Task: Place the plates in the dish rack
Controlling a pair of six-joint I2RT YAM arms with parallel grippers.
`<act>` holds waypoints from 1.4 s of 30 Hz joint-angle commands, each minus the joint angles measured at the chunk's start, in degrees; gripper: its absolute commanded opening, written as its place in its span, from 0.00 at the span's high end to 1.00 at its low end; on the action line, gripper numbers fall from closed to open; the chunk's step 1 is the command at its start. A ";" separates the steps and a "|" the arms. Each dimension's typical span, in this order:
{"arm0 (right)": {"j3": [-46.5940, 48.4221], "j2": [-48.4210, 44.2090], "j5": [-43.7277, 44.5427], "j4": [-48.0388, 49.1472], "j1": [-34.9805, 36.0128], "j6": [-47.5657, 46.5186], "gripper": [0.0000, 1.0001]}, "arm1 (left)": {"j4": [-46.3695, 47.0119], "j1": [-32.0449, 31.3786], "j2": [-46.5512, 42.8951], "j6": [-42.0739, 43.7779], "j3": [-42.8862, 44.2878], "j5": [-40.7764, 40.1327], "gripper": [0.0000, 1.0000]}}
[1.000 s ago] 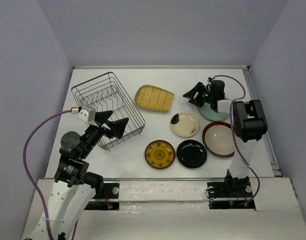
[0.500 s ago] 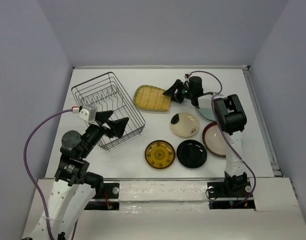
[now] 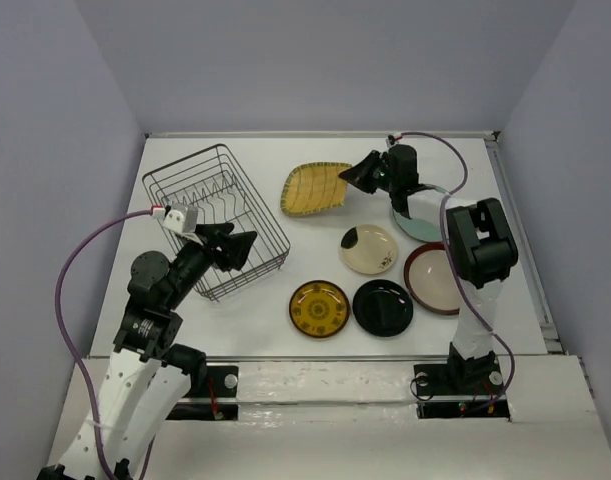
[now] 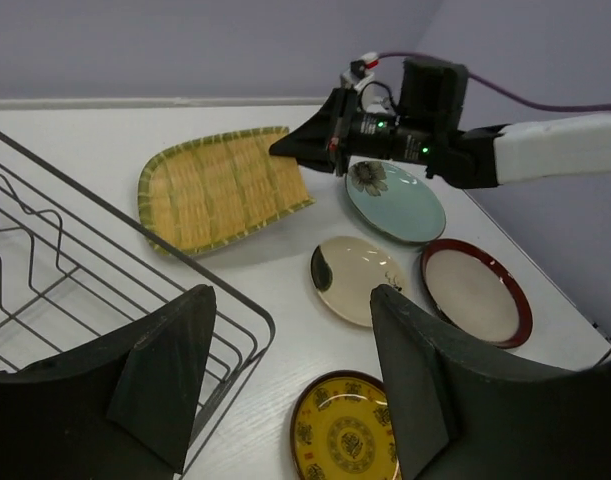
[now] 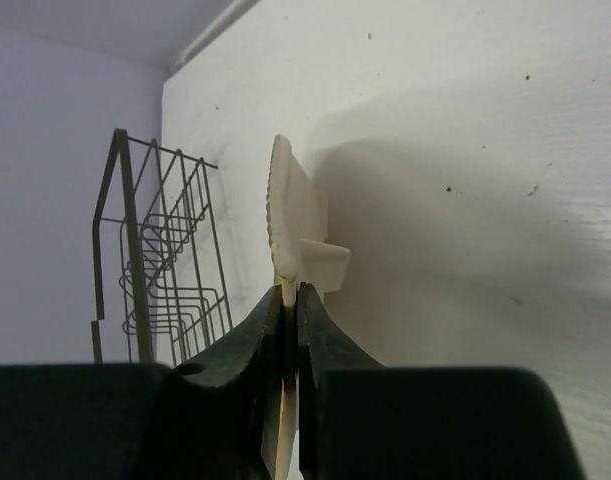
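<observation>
Yellow ribbed plate (image 3: pixel 315 188) is held up far-centre over the table (image 3: pixel 255 322), just right of the dish rack (image 3: pixel 255 196), its right edge pinched in the clenched right gripper (image 3: pixel 359 176). Pick-up step, by the look of it; next calls for carrying left and standing it between the prongs (image 3: pixel 211 190). Left gripper (image 3: pixel 230 243) spread, empty, over the rack's near corner.

Ribbed plate (image 5: pixel 282 210), seemingly edge-on, in claw (image 5: pixel 290 298)

Dish rack (image 3: pixel 217 220) left, fan-shaped plate (image 3: pixel 318 188) held up to its right, other plates (image 3: pixel 368 249) nearer, farther right.
</observation>
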 commanded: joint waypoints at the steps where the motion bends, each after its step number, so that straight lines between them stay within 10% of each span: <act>1: -6.35 -17.51 10.35 4.31 -0.47 -3.58 0.93 | 2.96 -0.20 4.58 -5.60 4.52 1.26 0.27; 14: -28.75 -47.15 12.29 12.82 -0.48 3.53 0.93 | 20.79 -5.89 23.74 -26.79 5.84 3.40 0.13; 31: -34.75 -56.58 7.38 16.00 -0.48 8.28 0.93 | 31.17 -12.24 40.97 -30.84 6.81 -10.77 0.11; 38: -37.12 -56.23 5.88 19.34 0.75 9.87 0.93 | 40.39 -12.24 44.49 -32.07 6.64 -10.42 0.21; 42: -38.97 -56.23 5.09 20.39 1.28 10.04 0.93 | 44.27 -12.24 45.02 -32.34 6.11 -10.25 0.48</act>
